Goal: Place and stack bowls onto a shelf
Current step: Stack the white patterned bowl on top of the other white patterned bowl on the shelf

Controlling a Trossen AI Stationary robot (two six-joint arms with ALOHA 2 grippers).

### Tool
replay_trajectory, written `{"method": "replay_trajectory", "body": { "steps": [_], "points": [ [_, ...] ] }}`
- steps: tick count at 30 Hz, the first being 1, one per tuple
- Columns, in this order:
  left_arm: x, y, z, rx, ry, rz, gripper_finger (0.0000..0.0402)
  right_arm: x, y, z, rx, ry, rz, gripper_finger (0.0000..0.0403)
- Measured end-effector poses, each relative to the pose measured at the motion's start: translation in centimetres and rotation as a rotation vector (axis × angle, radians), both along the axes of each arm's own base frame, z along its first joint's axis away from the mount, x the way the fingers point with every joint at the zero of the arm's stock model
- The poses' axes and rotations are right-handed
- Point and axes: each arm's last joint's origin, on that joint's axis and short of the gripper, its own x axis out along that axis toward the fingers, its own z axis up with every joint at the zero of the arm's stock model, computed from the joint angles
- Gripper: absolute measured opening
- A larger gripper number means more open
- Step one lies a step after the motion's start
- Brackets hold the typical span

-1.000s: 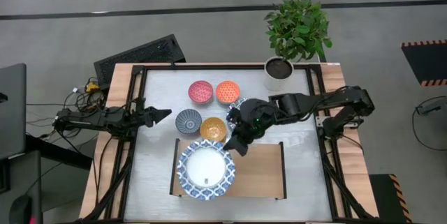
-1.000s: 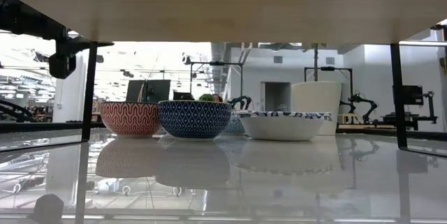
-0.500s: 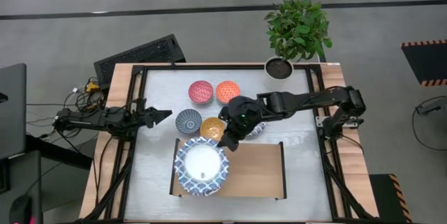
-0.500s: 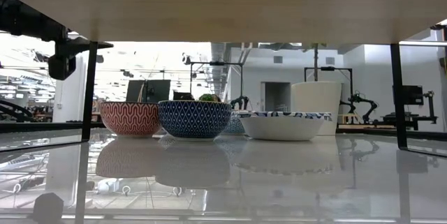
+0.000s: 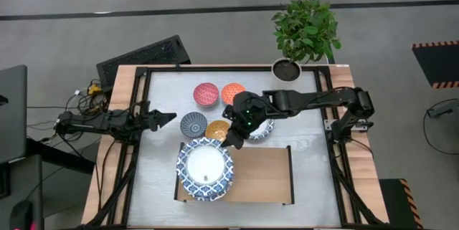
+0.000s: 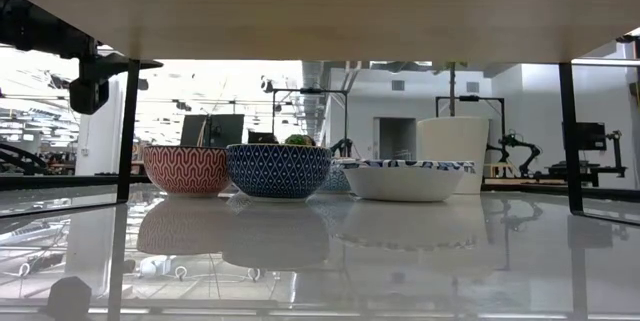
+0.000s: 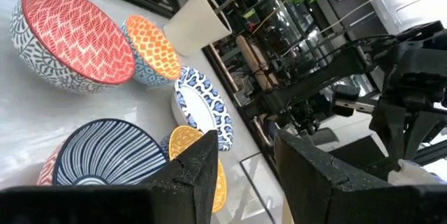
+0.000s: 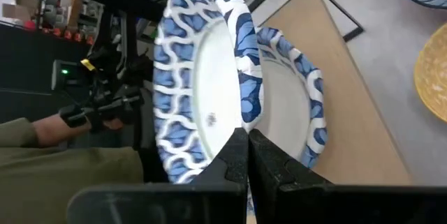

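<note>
My right gripper [image 5: 231,141] is shut on a large blue-and-white bowl [image 5: 206,169] over the left end of the light-wood shelf [image 5: 262,176]. In the right wrist view a second large blue-and-white bowl [image 8: 297,105] sits on the shelf just below the held one. A third large bowl [image 5: 263,127] stands on the table, partly under my right arm. Behind the shelf stand the small bowls: pink-red [image 5: 206,94], orange [image 5: 234,92], dark blue-grey [image 5: 193,124] and yellow [image 5: 216,130]. My left gripper [image 5: 169,117] waits open at the table's left, pointing level. My right gripper pinches the held bowl's rim [image 8: 241,116] on the side toward the table's far right, one finger on the white inside and one on the patterned outside. The fingers slant down from the far right. The bowl hangs from them, mouth up, above the bowl on the shelf.
A white plant pot [image 5: 286,69] with a green plant stands at the table's far right corner. Black frame rails [image 5: 331,126] run along the table's left and right sides. The shelf's right half [image 5: 269,180] is bare wood. The low view looks under the shelf board [image 6: 320,6].
My right gripper has carried the large bowl toward the table's left edge and a little down, bringing it over the shelf's left end. It has stayed shut on the rim, and the bowl has stayed mouth up.
</note>
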Motion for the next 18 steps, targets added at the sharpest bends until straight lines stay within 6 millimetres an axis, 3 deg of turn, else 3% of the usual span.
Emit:
{"method": "replay_trajectory", "body": {
  "steps": [18],
  "points": [
    [0.00,0.00,0.00,0.000,0.000,0.001,0.0128,0.12,0.22,-0.69,0.014,0.041,0.029,0.0022]
  ]
}}
